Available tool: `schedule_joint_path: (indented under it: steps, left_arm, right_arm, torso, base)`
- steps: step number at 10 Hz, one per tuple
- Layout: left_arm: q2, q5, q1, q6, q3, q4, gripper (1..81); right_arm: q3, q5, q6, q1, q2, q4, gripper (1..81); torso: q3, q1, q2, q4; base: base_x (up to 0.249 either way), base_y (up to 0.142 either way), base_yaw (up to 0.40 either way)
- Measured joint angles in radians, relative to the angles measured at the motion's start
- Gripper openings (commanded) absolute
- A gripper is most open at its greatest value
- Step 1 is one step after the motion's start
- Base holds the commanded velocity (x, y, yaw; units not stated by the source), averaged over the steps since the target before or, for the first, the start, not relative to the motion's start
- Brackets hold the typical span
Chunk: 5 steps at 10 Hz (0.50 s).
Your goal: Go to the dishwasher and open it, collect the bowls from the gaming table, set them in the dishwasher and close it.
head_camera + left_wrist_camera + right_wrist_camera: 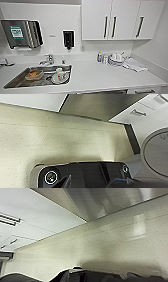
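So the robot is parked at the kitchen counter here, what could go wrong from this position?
1. The dishwasher shows as a sliver at the head view's bottom edge, so aiming for its handle may be poorly guided.
2. Both wrist views look along the floor beside the steel front, so the arms seem low and close; a swing could scrape it.
3. Stacked white crockery sits on the countertop; a rising arm might knock it.

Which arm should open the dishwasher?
Probably the right arm: the dishwasher shows at the head view's lower edge, right of the middle and right of the sink, so nearer that side.
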Motion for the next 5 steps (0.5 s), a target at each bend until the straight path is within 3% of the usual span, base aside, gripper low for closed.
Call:
schedule_joint_path:
  steps: [3,5]
  left_arm:
    - [-0.087,-0.017,0.0,0.0,0.059,0.001,81.1]
    - [-0.163,-0.063,-0.003,0.0,0.134,0.001,81.1]
  right_arm:
    - [0.0,0.0,0.0,0.001,0.0,0.0,81.1]
    - [0.0,-0.001,0.0,0.001,0.0,0.0,81.1]
  torso:
    - [0.001,0.0,0.0,0.0]
    - [0.0,0.0,0.0,0.0]
  base:
    - [0.0,0.0,0.0]
    - [0.0,0.0,0.0]
